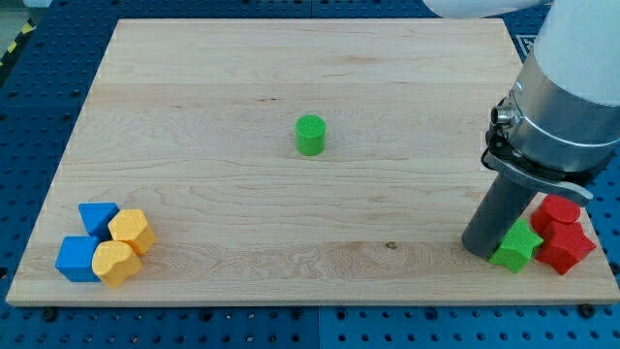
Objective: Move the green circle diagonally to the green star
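Observation:
The green circle stands alone on the wooden board, a little above its middle. The green star lies near the board's bottom right corner, touching the red blocks. My rod comes down at the view's right, and my tip rests on the board just left of the green star, touching or nearly touching it. The tip is far to the right of and below the green circle.
Two red blocks, a cylinder and a star, sit just right of the green star. At the bottom left, two blue blocks and two yellow blocks form a cluster. The arm's grey body hangs over the right edge.

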